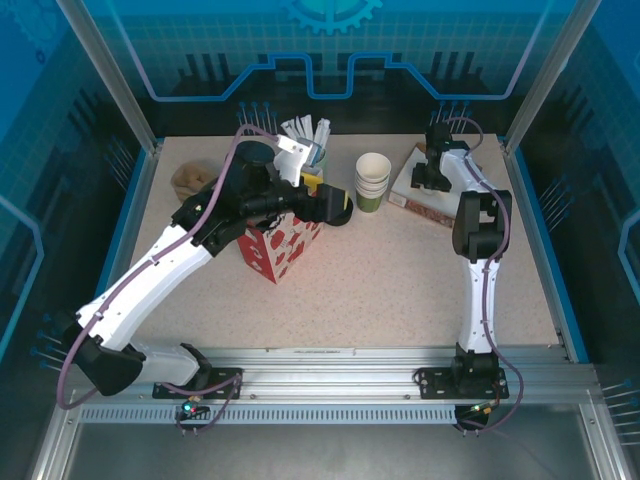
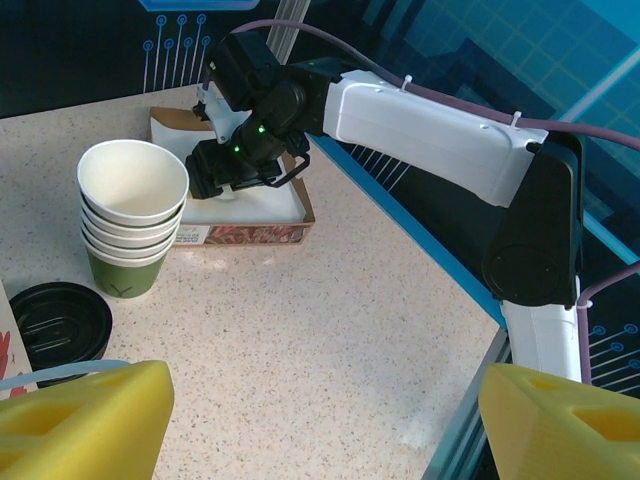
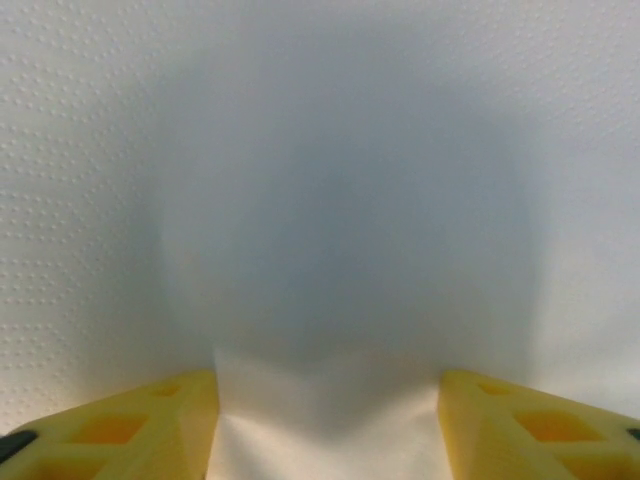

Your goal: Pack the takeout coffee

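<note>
Packing the takeout coffee: we are judging the biggest risk to be lying with the left gripper (image 2: 320,400), which is hanging wide open and holding nothing near the stack of cups (image 2: 130,215). A careless sweep there could topple that tall, light paper stack, or knock the red-and-white patterned bag (image 1: 280,245) standing a little farther from the stack on the same side. A loose black lid is sitting on the table (image 1: 400,290) just beside the stack, on the left arm's side, and we are fearing that a hard squeeze could buckle it. Beyond the stack on the other side, the right gripper (image 3: 330,405) is reaching down into the napkin box (image 2: 255,235), jaws standing partly apart over a napkin (image 3: 320,150). Whether a sheet is caught we cannot tell, and a pinch may drag up several. The tabletop is looking hard and speckled, the box shallow printed card, the cups tapering, green outside and white inside, the lid round, ridged black plastic, the napkin soft and dimpled, the fingers (image 2: 90,420) yellow and blocky.
</note>
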Robot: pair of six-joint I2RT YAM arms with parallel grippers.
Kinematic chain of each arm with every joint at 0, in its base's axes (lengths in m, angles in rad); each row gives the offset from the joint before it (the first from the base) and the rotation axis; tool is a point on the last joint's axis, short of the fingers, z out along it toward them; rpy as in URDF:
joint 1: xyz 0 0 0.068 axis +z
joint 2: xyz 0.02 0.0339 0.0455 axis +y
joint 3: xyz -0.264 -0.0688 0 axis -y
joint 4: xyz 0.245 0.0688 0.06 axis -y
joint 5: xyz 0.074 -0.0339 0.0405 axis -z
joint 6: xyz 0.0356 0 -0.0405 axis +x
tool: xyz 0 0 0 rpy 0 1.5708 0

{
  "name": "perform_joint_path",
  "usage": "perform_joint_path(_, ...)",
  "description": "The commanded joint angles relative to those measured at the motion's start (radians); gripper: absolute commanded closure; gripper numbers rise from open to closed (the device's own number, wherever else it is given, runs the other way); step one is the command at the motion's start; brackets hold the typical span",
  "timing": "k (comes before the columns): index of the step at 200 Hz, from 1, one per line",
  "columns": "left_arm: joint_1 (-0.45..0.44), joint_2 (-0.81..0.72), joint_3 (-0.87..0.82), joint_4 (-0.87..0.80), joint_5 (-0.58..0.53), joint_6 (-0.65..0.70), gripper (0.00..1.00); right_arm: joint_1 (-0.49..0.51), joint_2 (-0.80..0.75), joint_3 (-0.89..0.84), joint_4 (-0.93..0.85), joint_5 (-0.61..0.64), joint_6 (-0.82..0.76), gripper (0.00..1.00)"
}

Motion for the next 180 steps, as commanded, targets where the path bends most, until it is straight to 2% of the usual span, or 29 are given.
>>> perform_joint_path(1, -0.01, 0.01, 0.025, -0.009, -0.003, 0.03, 0.19, -0.015, 0.015, 0.017, -0.027, -0.019, -0.004, 0.44)
perform_joint_path(52, -0.013, 0.018, 0.026, -0.026, 0.003, 0.04, 0.19, -0.021, -0.016, 0.014, -0.026, -0.021, -0.019, 0.47)
perform_joint_path(110, -0.015, 0.012, 0.017, -0.039, -0.007, 0.054, 0.19, -0.024, -0.025, 0.023, -0.029, -0.039, -0.035, 0.69)
perform_joint_path(180, -0.015, 0.008, 0.01, -0.042, -0.008, 0.061, 0.19, -0.025, -0.053, 0.048, -0.044, -0.04, -0.045, 0.71)
